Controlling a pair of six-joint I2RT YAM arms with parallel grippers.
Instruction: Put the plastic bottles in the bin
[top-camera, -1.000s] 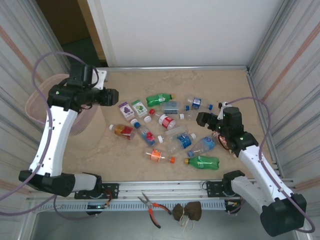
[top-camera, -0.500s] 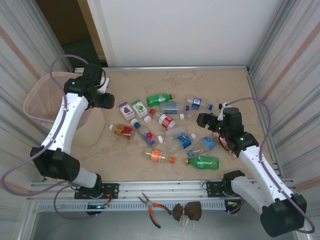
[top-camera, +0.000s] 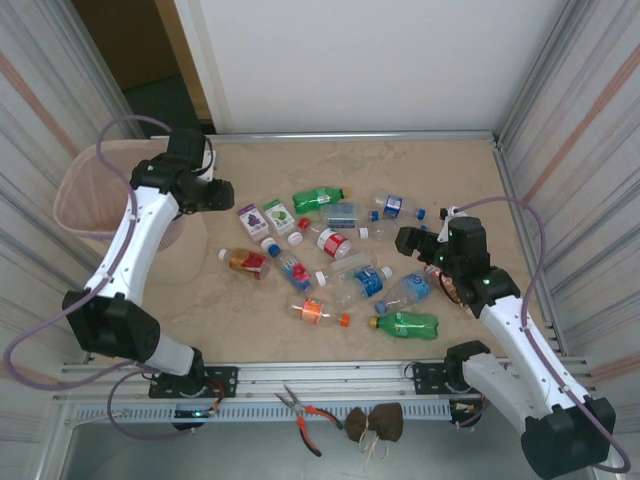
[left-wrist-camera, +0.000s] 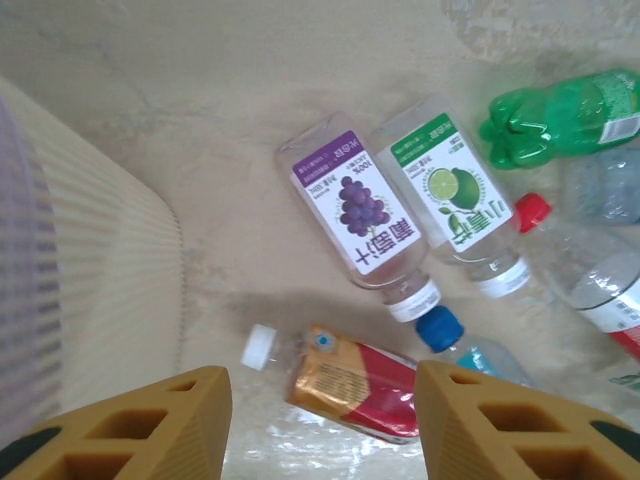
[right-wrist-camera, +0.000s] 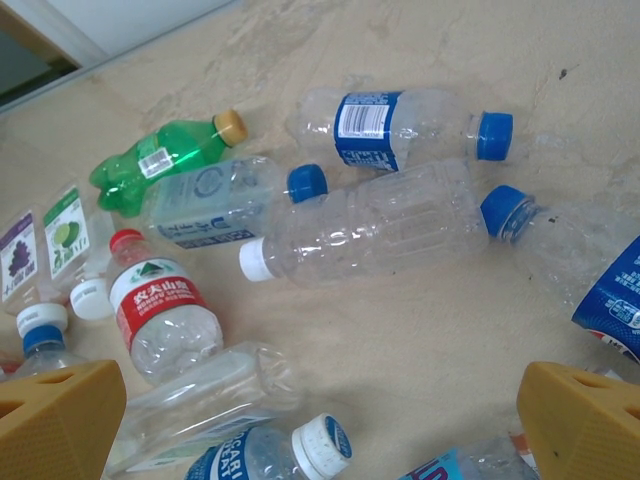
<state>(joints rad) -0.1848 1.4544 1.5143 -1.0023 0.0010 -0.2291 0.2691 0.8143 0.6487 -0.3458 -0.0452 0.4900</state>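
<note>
Several plastic bottles (top-camera: 330, 255) lie scattered across the middle of the table. The pale pink bin (top-camera: 90, 195) stands at the far left, and its ribbed wall (left-wrist-camera: 80, 300) shows beside my left gripper. My left gripper (top-camera: 222, 195) hangs open (left-wrist-camera: 325, 430) above a red-and-orange-labelled bottle with a white cap (left-wrist-camera: 350, 385). It holds nothing. A grape-labelled bottle (left-wrist-camera: 360, 215), a lime-labelled one (left-wrist-camera: 455, 195) and a green bottle (left-wrist-camera: 565, 115) lie beyond. My right gripper (top-camera: 405, 240) is open and empty (right-wrist-camera: 320, 420) over a clear white-capped bottle (right-wrist-camera: 370, 225) and a red-labelled one (right-wrist-camera: 160, 310).
Metal cage walls close in both sides of the table. Red-handled pliers (top-camera: 305, 410) and two brown lumps (top-camera: 375, 420) lie on the front rail below the table edge. Bare tabletop (top-camera: 420, 165) stretches along the back.
My left arm has swung partly away from over the bin, uncovering more of it, while its gripper stayed near the leftmost bottles. The right arm has barely moved.
</note>
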